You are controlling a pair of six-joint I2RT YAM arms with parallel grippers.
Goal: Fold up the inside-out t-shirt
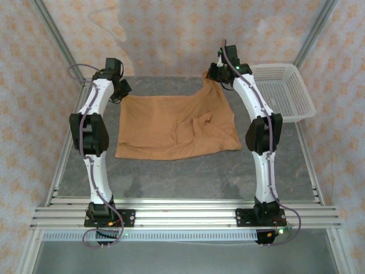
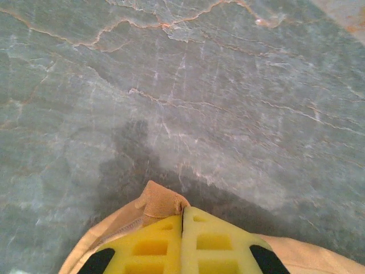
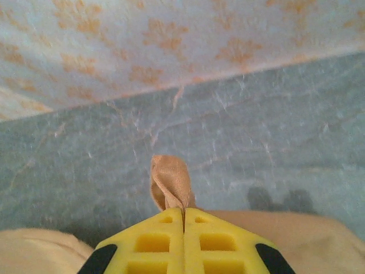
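Inside-out t-shirt (image 1: 171, 128), soft orange-tan cloth, lies spread and rumpled mid-frame on the grey veined table (image 1: 171, 180), its long axis running left to right and its body reaching down-frame from both pincers. At its upper-left corner the left gripper (image 2: 182, 216) is clamped on a hem fold. At the upper-right corner the right gripper (image 3: 183, 214) pinches a cloth tab, holding that corner raised.

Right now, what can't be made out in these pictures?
- Top view: shirt seams and any label, too small to tell.
- Left wrist view: left pincer covers most of the gripped corner; the bottom edge cuts off the rest.
- Right wrist view: right pincer does the same.
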